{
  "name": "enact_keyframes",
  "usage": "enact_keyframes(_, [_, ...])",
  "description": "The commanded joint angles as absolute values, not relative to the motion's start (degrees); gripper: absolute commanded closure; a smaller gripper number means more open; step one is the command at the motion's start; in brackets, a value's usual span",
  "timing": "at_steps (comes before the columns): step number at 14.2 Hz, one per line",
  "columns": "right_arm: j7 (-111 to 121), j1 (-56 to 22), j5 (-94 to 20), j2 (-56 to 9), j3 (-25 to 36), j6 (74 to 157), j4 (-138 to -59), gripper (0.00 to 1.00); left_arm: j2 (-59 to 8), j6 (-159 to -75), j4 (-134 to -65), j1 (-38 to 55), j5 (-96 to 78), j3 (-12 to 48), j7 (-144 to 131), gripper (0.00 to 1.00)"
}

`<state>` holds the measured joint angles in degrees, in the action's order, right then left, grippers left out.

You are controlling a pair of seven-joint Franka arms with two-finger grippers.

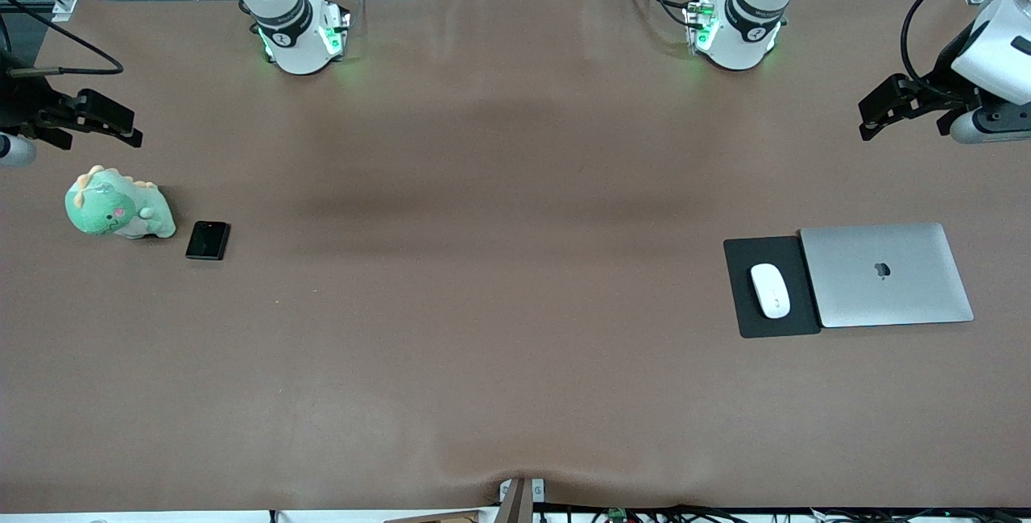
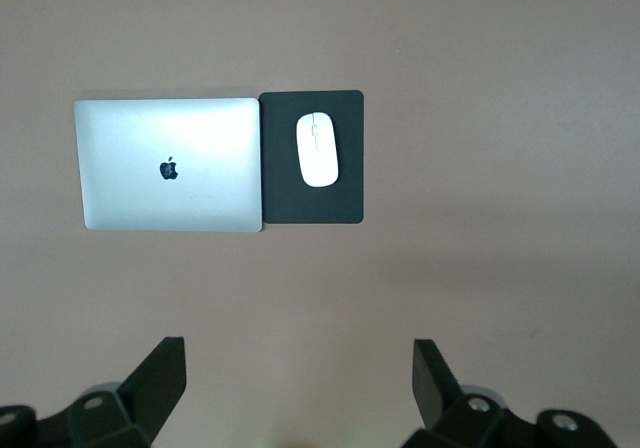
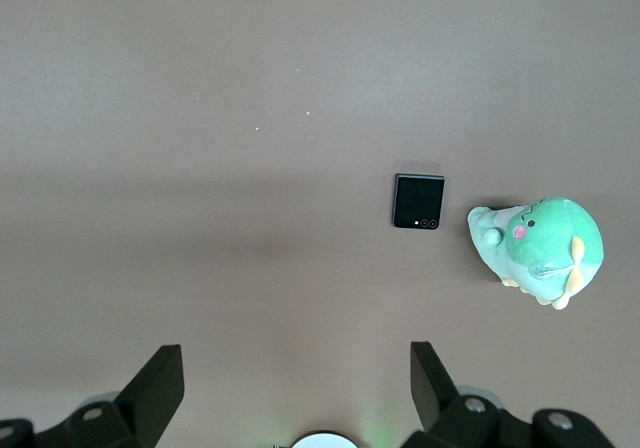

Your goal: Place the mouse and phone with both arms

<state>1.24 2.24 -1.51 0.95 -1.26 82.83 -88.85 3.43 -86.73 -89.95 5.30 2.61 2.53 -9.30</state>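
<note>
Mouse point(image 1: 770, 290) apart from left tool point(image 1: 879, 112)

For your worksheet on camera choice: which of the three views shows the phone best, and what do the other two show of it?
The right wrist view shows the phone best: it looks straight down on it, larger, with its two small lenses visible, beside the plush dinosaur. The front view shows it only as a small dark slab. The left wrist view does not show it.

The front camera looks down from high across the table point(image 1: 515, 394) toward my bases. My left wrist camera looks down on the mouse point(image 2: 318, 149); my right on the phone point(image 3: 418, 201). Both appear in front view.
</note>
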Motion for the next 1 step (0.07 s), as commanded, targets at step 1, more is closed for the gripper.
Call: enact_keyframes(1, [0.35,2.29,-2.72,1.32,-1.05,82.88,-88.95,0.0,3.25,-85.34,-88.68,5.27,1.67,2.29,-8.0,0.0])
